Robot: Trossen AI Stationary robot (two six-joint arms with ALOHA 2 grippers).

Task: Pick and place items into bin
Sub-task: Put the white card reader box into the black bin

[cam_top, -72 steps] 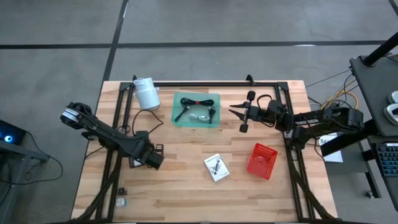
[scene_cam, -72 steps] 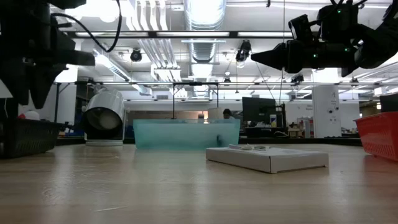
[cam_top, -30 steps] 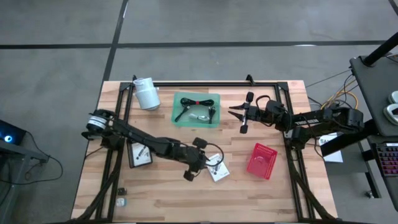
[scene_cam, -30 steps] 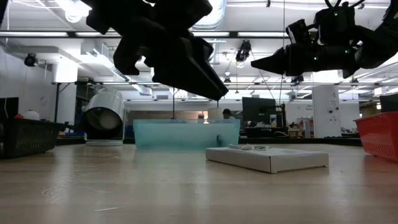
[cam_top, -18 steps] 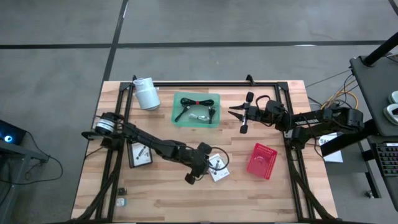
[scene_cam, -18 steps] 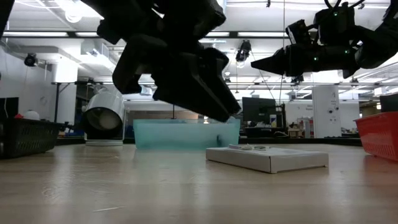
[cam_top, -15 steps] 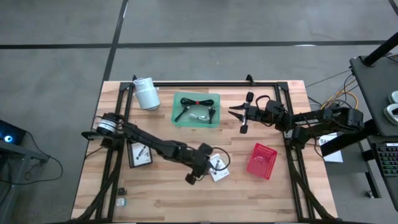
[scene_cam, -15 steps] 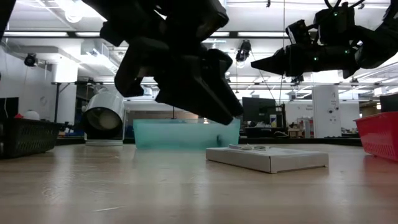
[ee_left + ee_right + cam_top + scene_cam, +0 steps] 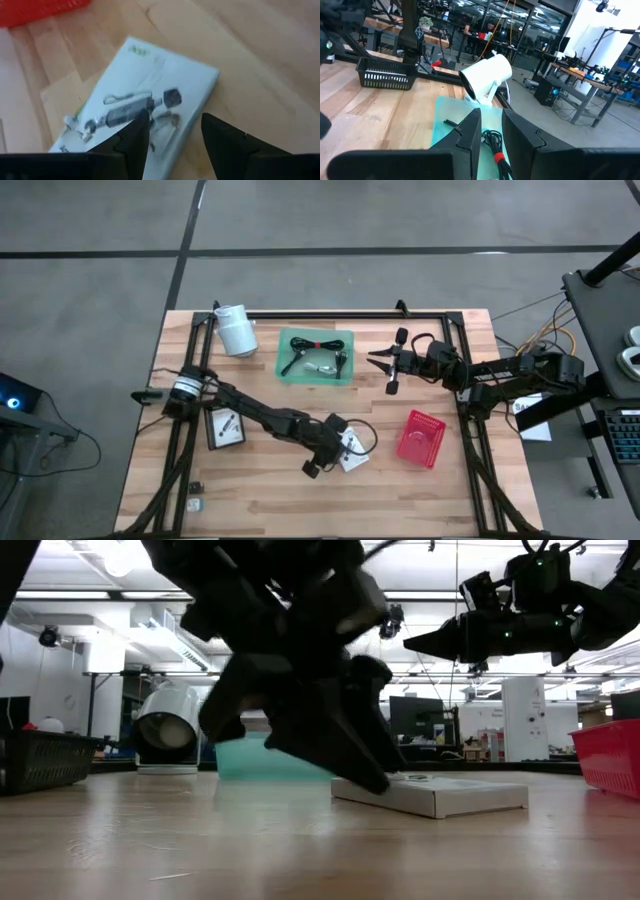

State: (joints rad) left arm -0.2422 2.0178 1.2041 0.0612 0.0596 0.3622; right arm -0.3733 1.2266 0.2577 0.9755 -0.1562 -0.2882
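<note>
We see the left gripper (image 9: pixel 172 132) low over the white packet (image 9: pixel 352 451) at mid tabletop (image 9: pixel 260 490), its fingers parted just above the dark hardware (image 9: pixel 131 110) lying on that packet. The right gripper (image 9: pixel 378 360) hovers beside the teal bin (image 9: pixel 316 357), fingers slightly apart and empty. Inside the bin lie a black cable bundle (image 9: pixel 318 343) and a pen-like tool (image 9: pixel 294 361). A red basket (image 9: pixel 421 438) sits to the right.

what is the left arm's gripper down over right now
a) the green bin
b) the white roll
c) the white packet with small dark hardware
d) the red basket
c: the left gripper, jaws open, hangs just above the white packet, which lies on the table.
</note>
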